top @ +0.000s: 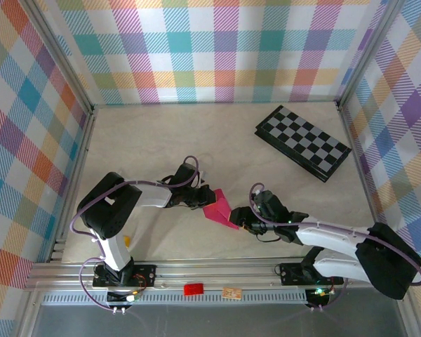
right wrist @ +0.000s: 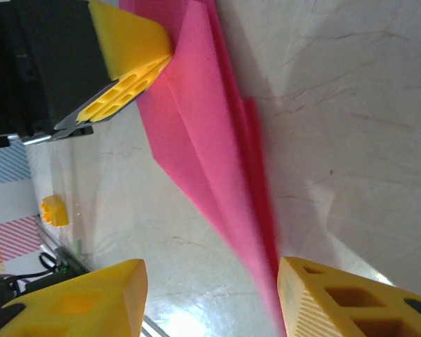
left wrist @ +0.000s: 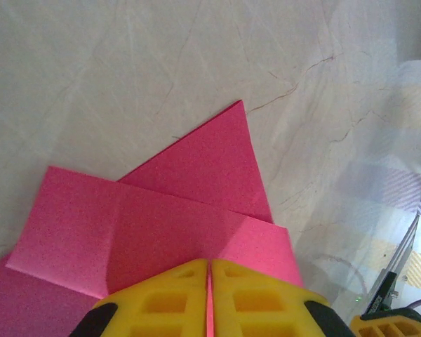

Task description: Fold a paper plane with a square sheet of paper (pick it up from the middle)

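The square sheet of paper is folded into a magenta-pink pointed dart, the paper plane (top: 218,208), lying on the table between my two arms. In the left wrist view its layered flaps and centre crease (left wrist: 182,210) spread ahead of my left gripper (left wrist: 209,263), which is shut on its near edge. From above, the left gripper (top: 201,200) holds the plane's left side. My right gripper (top: 243,225) stands open at the plane's right end. In the right wrist view the narrow end of the plane (right wrist: 210,140) runs down beside the right-hand fingertip (right wrist: 316,295), with the jaws of my right gripper (right wrist: 210,274) wide apart.
A black-and-grey checkerboard (top: 303,140) lies at the back right. A small red tag (top: 193,288) and a tan tag (top: 231,293) sit on the front rail. A small yellow piece (right wrist: 54,210) lies near the left arm's base. Plaid walls enclose the table.
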Robot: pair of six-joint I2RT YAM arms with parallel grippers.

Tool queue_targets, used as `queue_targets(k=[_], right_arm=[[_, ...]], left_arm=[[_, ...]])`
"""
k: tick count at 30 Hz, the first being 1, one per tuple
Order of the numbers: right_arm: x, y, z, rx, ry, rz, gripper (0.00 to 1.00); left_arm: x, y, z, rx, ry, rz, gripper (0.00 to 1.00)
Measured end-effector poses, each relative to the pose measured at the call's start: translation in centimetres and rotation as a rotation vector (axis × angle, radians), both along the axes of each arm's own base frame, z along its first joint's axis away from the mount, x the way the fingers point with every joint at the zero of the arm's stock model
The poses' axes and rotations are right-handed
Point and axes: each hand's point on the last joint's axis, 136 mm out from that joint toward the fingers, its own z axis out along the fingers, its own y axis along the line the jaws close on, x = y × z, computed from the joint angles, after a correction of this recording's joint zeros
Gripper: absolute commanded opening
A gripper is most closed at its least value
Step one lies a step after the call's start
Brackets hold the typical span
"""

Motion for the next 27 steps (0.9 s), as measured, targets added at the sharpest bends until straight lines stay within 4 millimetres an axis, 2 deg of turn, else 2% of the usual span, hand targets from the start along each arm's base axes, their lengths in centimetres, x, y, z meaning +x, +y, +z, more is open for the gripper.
queue_targets(k=[8, 11, 14, 20, 27], right_arm=[[0.7, 0.5, -1.0, -0.003, 0.023, 0.014, 0.53], [0.9, 0.9, -0.8, -0.006, 0.039, 0.033, 0.53], [1.0, 0.6, -0.4, -0.017, 0.042, 0.021, 0.53], [-0.2, -0.7, 1.0, -0.025, 0.052, 0.016, 0.52], [-2.5, -1.8, -0.6, -0.047, 0.136, 0.042, 0.49]], left_arm=[[0.0, 0.0, 0.0, 0.001, -0.001, 0.000, 0.10], [0.0, 0.0, 0.0, 0.003, 0.001, 0.000, 0.11], [-0.1, 0.1, 0.0, 0.008, 0.007, 0.001, 0.10], [-0.2, 0.2, 0.0, 0.012, 0.009, 0.002, 0.10], [-0.2, 0.2, 0.0, 0.012, 0.010, 0.002, 0.10]])
